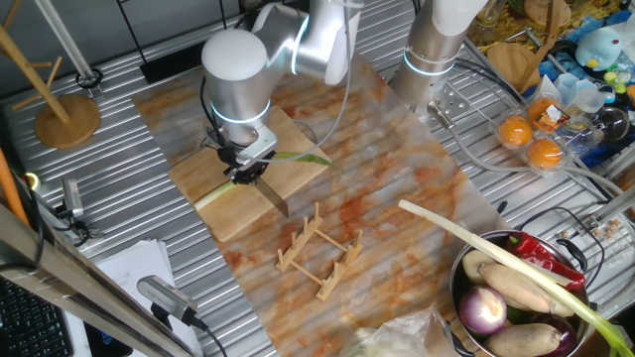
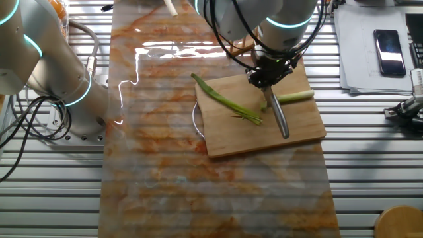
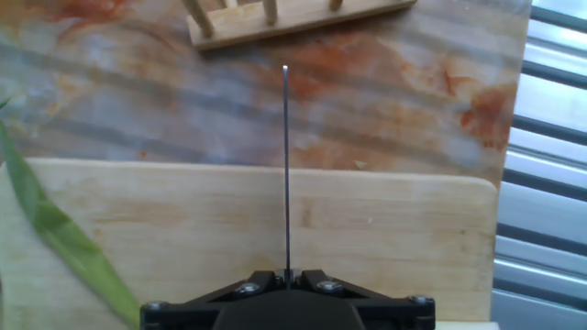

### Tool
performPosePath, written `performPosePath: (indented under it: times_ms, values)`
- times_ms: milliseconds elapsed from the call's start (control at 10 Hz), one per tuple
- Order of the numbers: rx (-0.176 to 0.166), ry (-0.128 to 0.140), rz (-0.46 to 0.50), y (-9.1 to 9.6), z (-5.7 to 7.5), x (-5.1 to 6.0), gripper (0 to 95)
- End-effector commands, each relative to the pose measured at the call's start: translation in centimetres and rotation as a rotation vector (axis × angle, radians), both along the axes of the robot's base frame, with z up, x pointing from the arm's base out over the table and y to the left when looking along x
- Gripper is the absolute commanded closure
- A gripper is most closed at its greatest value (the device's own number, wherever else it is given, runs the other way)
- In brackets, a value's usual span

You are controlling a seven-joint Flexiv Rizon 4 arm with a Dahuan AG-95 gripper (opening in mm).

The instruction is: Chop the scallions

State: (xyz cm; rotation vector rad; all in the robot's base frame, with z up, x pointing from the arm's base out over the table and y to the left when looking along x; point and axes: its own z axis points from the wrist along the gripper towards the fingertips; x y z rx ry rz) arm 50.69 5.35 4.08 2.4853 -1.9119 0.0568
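You are looking at one scallion, cut in two: a long green leafy piece and a short pale piece. Both are lying on one flat wooden cutting board. One wooden rack with pegs is standing near the board on the streaky orange mat. Your arm is reaching straight down over the board. Its gripper is squeezing together on one knife, and the thin shiny blade is pointing out across the board, between the two pieces.
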Motion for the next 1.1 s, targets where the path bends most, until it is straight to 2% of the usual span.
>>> performPosePath:
  times_ms: [100,300,700,800,900,1100]
  values:
    - [0.002,-0.004,0.003,-0.2,-0.1,-0.5,95.0]
    - [-0.015,0.004,0.01,-0.2,0.5,-1.0,95.0]
    - [-0.011,0.003,0.008,-0.7,-0.1,-3.0,95.0]
    - [-0.021,0.004,0.01,-0.5,0.4,-3.2,95.0]
    - [-0.037,0.02,0.011,-0.2,1.3,-3.5,95.0]
    - [-0.033,0.023,0.003,-0.2,1.5,-3.9,95.0]
